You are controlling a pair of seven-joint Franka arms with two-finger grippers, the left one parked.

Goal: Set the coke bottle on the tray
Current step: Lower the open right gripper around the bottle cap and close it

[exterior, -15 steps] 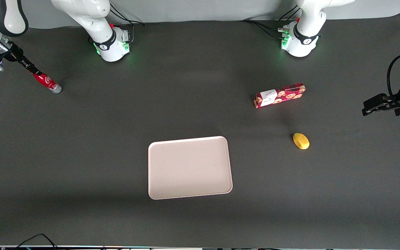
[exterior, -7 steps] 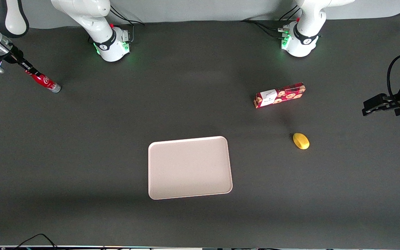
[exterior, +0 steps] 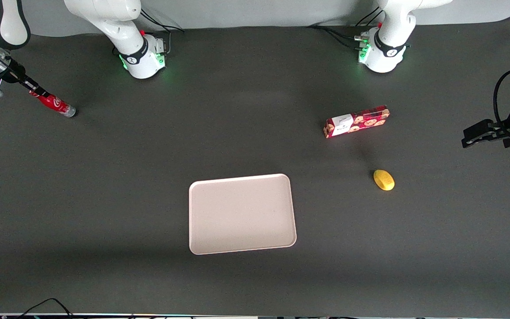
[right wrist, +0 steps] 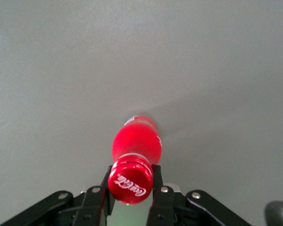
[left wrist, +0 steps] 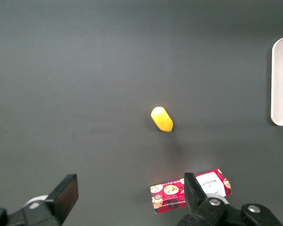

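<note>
my gripper (right wrist: 130,188) has hard black fingers (right wrist: 156,175) pinching the coke bottle (right wrist: 134,149), which looks smooth and shiny with a silvery base. under it the table (exterior: 104,177) is dull and dark. far from me the tray (exterior: 241,214) looks smooth and matt.

Pretty clearly a robotics lab setup I'm driving here, not anybody's home or kitchen. Two white arm bases (exterior: 142,55) (exterior: 381,51) with green status lights are bolted at the edge of one big table (exterior: 104,186) covered in plain dark grey matting, with black cables (exterior: 339,33) trailing off toward a bare pale wall (exterior: 259,13). More cable loops (exterior: 44,305) along the edge nearest the front camera. The stuff on it looks like test props scattered well apart: a tray (exterior: 241,214), a cookie box (exterior: 356,121), a yellow lemon-like thing (exterior: 384,180), and a bottle (exterior: 53,103) in my gripper (exterior: 31,88) at the working arm's end.
</note>
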